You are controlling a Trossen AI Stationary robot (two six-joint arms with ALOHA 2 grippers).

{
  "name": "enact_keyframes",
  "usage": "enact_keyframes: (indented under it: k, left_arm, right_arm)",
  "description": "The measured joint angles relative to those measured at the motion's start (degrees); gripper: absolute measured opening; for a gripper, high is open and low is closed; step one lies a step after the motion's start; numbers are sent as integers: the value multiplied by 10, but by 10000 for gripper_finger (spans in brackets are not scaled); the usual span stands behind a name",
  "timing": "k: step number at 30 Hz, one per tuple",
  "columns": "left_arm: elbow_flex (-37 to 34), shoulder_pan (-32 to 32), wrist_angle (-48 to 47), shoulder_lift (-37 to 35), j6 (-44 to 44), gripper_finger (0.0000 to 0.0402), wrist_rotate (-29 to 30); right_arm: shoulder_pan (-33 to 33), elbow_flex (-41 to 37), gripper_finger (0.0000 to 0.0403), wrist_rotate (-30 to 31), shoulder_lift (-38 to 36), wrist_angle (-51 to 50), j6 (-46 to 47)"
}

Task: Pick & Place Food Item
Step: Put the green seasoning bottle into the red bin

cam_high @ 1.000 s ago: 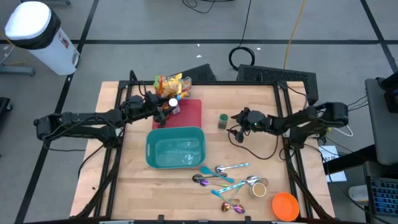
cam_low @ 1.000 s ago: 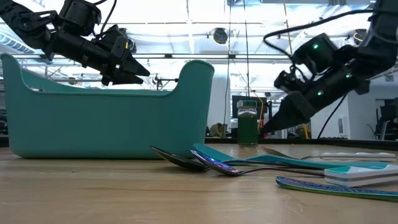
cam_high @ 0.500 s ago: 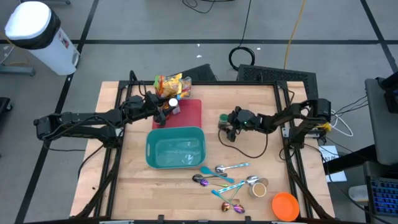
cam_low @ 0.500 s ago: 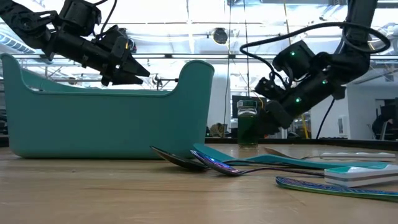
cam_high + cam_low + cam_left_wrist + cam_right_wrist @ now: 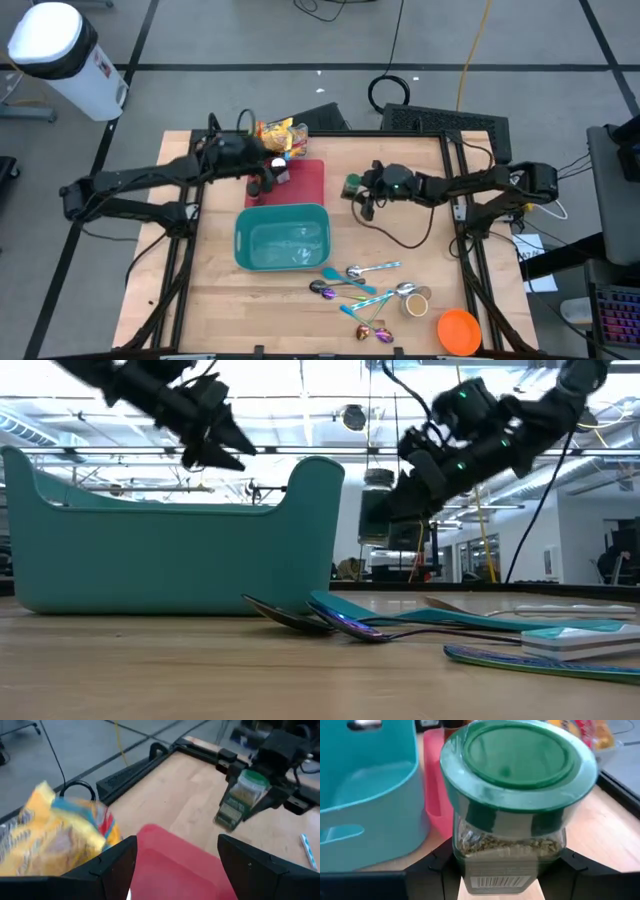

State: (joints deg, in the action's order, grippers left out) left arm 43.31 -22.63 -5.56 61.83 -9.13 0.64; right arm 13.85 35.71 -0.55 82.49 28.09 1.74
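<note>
Green-lidded herb jar [image 5: 509, 805] tilted, lifted off the table

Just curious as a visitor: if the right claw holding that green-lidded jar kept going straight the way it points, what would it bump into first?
Probably the red tray, with the teal tub just beside that line. The right claw holds the jar lifted above the table, so it might pass over the tray; depth is unclear.

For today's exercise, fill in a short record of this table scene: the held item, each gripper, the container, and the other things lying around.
held item: green-lidded jar of dried herbs, lifted clear of the table
right gripper: shut on the jar, right of the red board
left gripper: open, empty, above the red board
container: teal bin, nothing visible inside
behind the board: yellow snack bag
front of table: spoons, orange lid
</note>
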Motion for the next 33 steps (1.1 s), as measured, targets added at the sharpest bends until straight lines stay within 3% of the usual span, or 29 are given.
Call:
enact_keyframes:
  k: [3,7,12,16,22,33]
  left_arm:
    - [84,10,-51,51,42,285,-11]
    - [176,34,-96,139,116,285,-56]
    - [269,66,-108,245,186,285,-115]
    - [317,91,-97,313,216,285,-117]
    - [345,117,-92,371,244,285,-117]
    - [348,117,-80,389,233,285,-113]
  right_arm:
    - [-16,44,186,17,4,-67,-27]
    - [-38,63,186,23,18,-86,-39]
    - [-54,66,186,53,17,-78,-40]
    - [-58,65,186,53,18,-82,-40]
    - [-61,65,186,53,18,-89,-41]
    - [-62,64,186,54,19,-83,-54]
